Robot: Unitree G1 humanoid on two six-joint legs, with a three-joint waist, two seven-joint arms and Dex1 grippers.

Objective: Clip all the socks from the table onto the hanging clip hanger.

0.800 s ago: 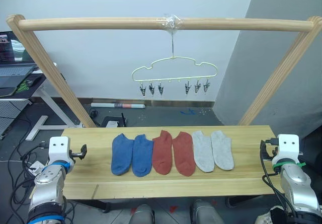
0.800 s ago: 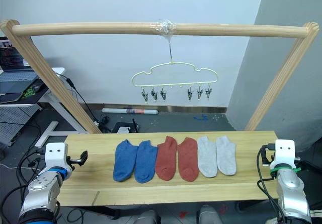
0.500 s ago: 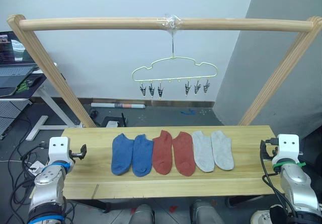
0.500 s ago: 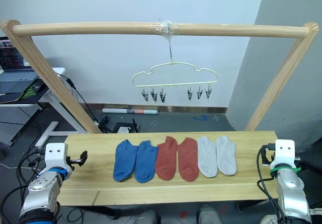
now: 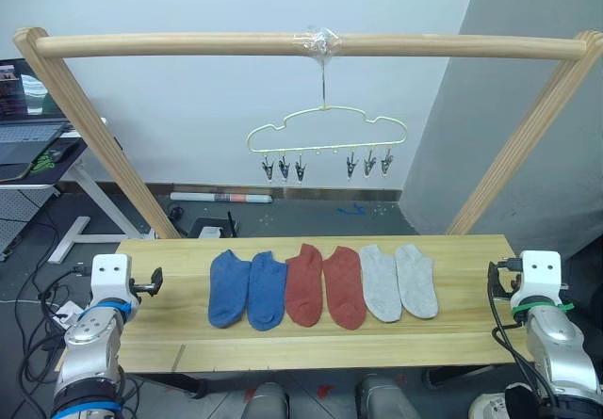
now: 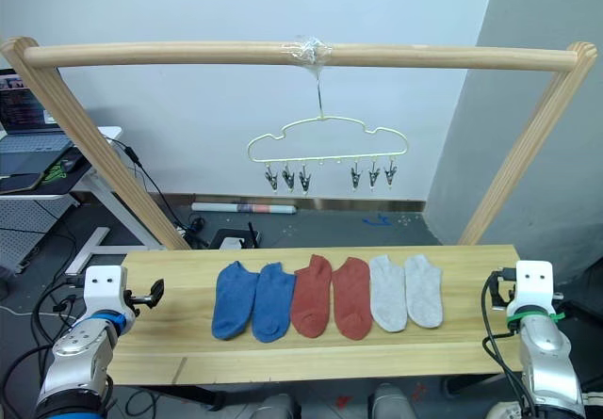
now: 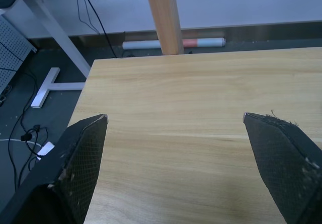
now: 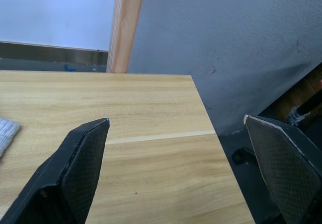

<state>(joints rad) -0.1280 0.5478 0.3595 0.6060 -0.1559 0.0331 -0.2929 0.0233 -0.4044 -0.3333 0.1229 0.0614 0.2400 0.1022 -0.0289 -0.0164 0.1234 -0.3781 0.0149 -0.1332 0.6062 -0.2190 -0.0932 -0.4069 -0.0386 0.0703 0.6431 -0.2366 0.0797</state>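
Six socks lie side by side across the middle of the table (image 5: 320,348): two blue socks (image 5: 229,287) (image 5: 267,289), two rust-red socks (image 5: 303,284) (image 5: 345,285) and two light grey socks (image 5: 381,282) (image 5: 415,279). Above and behind them the pale yellow-green clip hanger (image 5: 327,129) hangs from the top pole, its dark clips (image 5: 284,167) bare. My left gripper (image 7: 175,117) is open over bare wood at the table's left end. At the right end my right gripper (image 8: 176,118) is open too, with a grey sock's edge (image 8: 6,132) off to its side.
A rounded wooden pole frame (image 5: 301,44) spans the table, its slanted legs (image 5: 94,132) (image 5: 523,132) rising behind both ends. A desk with a laptop (image 5: 24,132) stands at far left. A rolled tube (image 5: 221,196) and cables lie on the floor behind.
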